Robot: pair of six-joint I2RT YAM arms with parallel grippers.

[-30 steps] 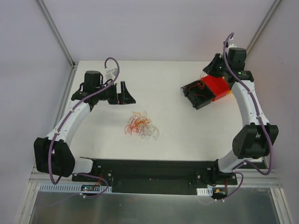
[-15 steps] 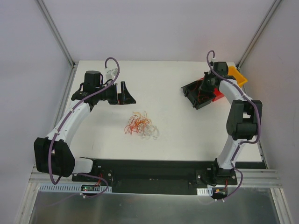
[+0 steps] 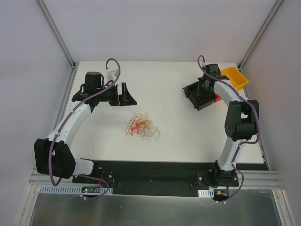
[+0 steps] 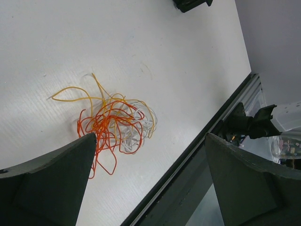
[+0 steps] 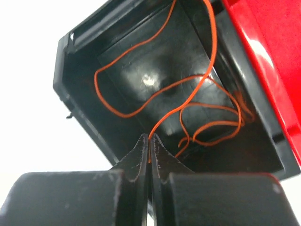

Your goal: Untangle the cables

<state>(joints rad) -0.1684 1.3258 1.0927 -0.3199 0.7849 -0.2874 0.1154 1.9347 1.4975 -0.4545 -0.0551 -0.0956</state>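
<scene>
Right gripper (image 5: 149, 139) was found over the black bin (image 5: 75, 103), jaws clenched on one orange cable (image 5: 207, 76); that cable's loops lay inside the bin. A red bin (image 5: 268, 56) sat just beside the black bin. My left gripper (image 4: 149, 137) hung released, well apart from the black bin, above the tangle of cables (image 4: 113, 125): orange, yellow and whitish strands on the table (image 4: 164, 56), outside the black bin.

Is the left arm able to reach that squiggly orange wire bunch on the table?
Probably yes. The left gripper is open, and the cables lie in front of it on the table, with nothing between them.
</scene>
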